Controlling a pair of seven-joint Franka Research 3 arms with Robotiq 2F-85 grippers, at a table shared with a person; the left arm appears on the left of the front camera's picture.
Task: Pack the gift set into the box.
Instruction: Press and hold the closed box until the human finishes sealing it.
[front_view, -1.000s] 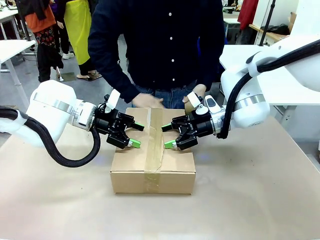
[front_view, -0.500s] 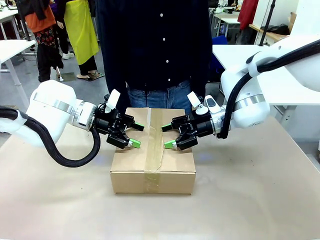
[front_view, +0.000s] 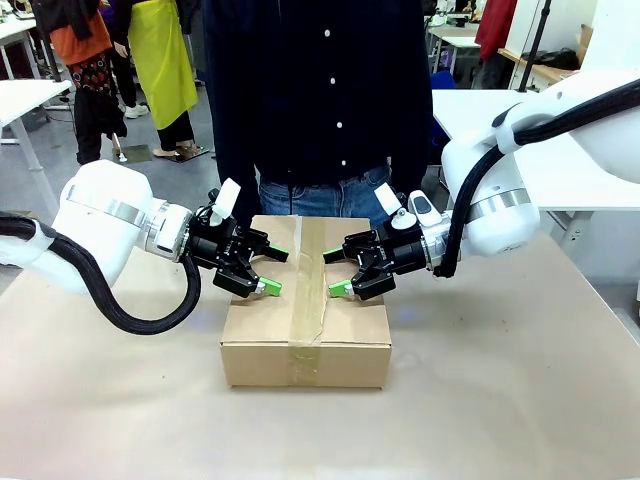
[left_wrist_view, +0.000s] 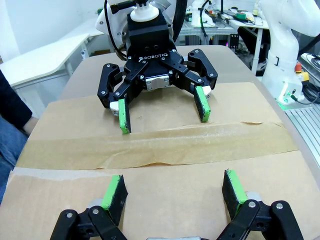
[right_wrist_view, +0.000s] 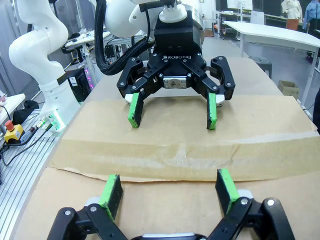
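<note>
The box (front_view: 260, 330) lies shut in the middle of the table, with a clear tape strip (front_view: 308, 300) along its top seam. My left gripper (front_view: 277, 272) hovers open just above the box's left half. Facing it over the right half, my right gripper (front_view: 332, 273) is also open. The tape runs between them. In the left wrist view my left gripper (left_wrist_view: 174, 190) sits over the box top (left_wrist_view: 65, 195), facing the right gripper (left_wrist_view: 162, 112). In the right wrist view my right gripper (right_wrist_view: 168, 189) faces the left gripper (right_wrist_view: 172, 114) across the tape (right_wrist_view: 180, 155). The gift set is out of view.
A person (front_view: 320, 100) in a dark shirt stands close behind the box's far edge, arms down. Brown table surface (front_view: 500, 400) spreads in front of and beside the box. White tables stand at the far left and right.
The person's hands, which rested at the box's far edge a second ago, have drawn back out of sight. Both grippers and the box have stayed put.
</note>
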